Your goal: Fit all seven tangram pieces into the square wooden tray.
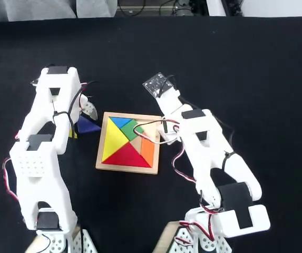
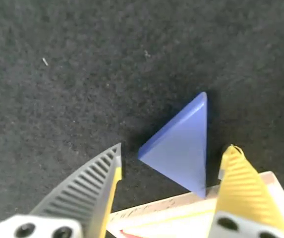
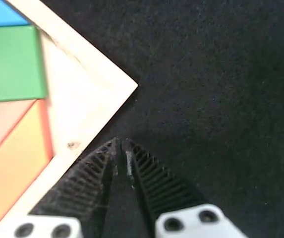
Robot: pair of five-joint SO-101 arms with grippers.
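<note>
A blue triangle piece (image 2: 181, 144) lies flat on the black table, just off the left rim of the square wooden tray (image 2: 171, 204). My left gripper (image 2: 174, 148) is open, one finger on each side of the triangle without touching it. In the high view the triangle (image 1: 88, 126) sits left of the tray (image 1: 100, 158), which holds yellow, blue, green, red, orange and pink pieces. Bare wood shows in a triangular gap (image 3: 65, 104) at the tray's far right corner. My right gripper (image 3: 122, 145) is shut on nothing, just outside that corner.
The black cloth table (image 1: 256, 79) stretches wide around the tray. Both arm bases stand at the near edge. The right arm's body (image 1: 203, 137) hangs over the tray's right rim.
</note>
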